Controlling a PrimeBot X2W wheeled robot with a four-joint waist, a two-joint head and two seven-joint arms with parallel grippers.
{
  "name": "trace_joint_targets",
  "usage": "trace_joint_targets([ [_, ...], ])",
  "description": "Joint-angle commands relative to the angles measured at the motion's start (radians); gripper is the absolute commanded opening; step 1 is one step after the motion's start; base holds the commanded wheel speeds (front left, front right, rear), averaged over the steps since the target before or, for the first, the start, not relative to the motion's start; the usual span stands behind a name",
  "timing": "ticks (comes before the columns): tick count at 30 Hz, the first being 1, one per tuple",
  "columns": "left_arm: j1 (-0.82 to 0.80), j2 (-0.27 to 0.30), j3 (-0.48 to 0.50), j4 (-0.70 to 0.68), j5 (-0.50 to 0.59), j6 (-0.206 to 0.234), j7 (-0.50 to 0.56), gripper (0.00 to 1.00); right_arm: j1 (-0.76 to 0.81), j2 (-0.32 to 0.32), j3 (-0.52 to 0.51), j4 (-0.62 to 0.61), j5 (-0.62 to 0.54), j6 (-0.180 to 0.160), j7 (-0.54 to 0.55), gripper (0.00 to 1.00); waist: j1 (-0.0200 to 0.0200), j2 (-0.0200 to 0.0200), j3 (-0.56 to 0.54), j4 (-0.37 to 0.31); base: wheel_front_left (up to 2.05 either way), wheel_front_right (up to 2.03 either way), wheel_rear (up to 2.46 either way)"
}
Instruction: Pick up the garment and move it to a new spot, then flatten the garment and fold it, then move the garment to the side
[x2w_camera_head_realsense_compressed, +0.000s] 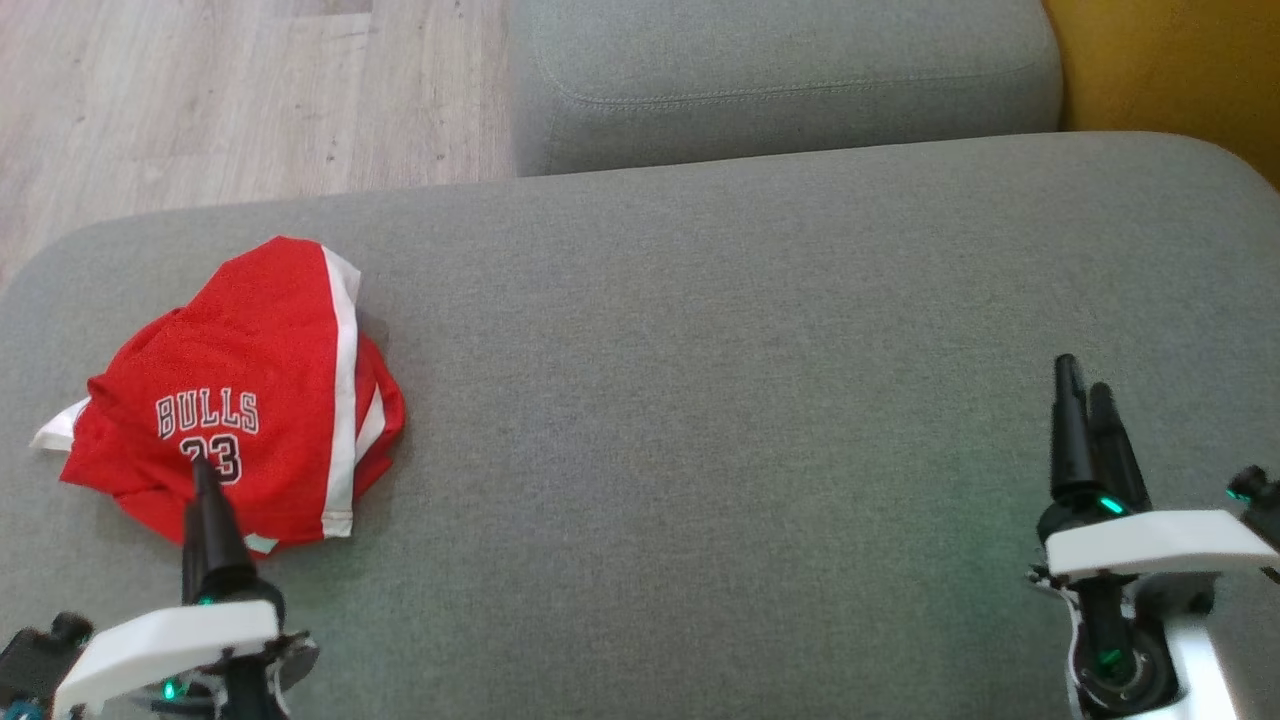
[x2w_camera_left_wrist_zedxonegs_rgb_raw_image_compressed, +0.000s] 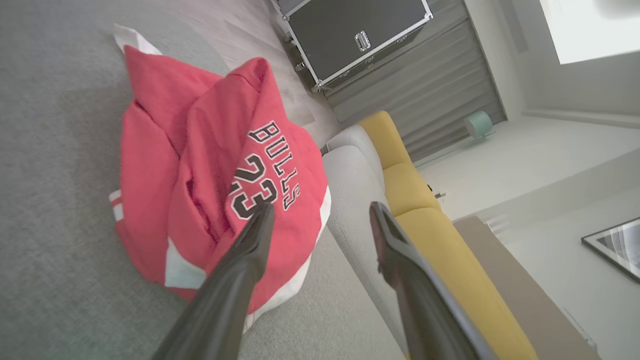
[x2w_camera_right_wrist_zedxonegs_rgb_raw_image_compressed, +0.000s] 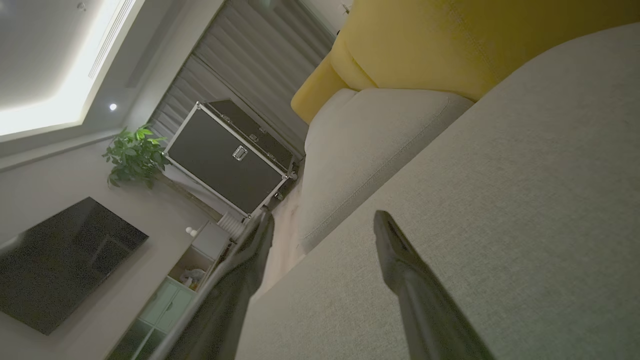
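Left end effector: its two dark fingers stand wide apart and hold nothing. In the head view it sits at 7 o'clock, fingers pointing toward 12 o'clock, and one fingertip overlaps the lower edge of the printed number on the basketball jersey. Whether that tip touches the fabric cannot be told. The jersey lies crumpled in a loose heap at 9 o'clock on the grey sofa seat, near its left edge, with one white-trimmed corner sticking out toward 9 o'clock. The open jaws aimed at the heap suggest that this arm is set up for the first pick, which has not yet been made. Right end effector: at 4 o'clock, jaws likewise spread and empty, well apart from the jersey above bare cushion. It is probably parked clear so that the wide bare area between 12 and 3 o'clock is free as the new spot for flattening and folding. Legible markings: the red jersey carries "BULLS" in outlined capitals, with the number "23" directly beneath; white stripes run down its sides. The black flight case on the floor beyond shows a metal latch and no readable label.
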Motion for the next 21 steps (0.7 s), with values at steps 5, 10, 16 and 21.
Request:
trace_joint_targets([
  [5,-0.035,0.009,-0.030,-0.070,0.131,0.010,-0.024,1.00,-0.059,-0.006,0.037,-0.053,-0.138,0.000,-0.026,1.00,0.0000,-0.0001,0.003,-0.001,0.00,0.00,0.00],
  [10,-0.033,0.009,-0.071,-0.095,0.235,0.019,-0.039,1.00,-0.057,-0.006,0.048,-0.058,-0.230,0.000,-0.041,1.00,0.0000,-0.0001,0.004,-0.001,0.00,0.00,0.00],
  [16,-0.036,0.010,-0.094,-0.114,0.341,0.017,-0.057,1.00,-0.057,-0.007,0.062,-0.058,-0.326,0.000,-0.059,1.00,0.0000,-0.0001,0.007,-0.007,0.00,0.00,0.00],
  [21,-0.036,0.010,-0.111,-0.125,0.422,0.017,-0.071,1.00,-0.060,-0.007,0.073,-0.054,-0.402,0.000,-0.073,1.00,0.0000,-0.0001,0.009,-0.015,0.00,0.00,0.00],
])
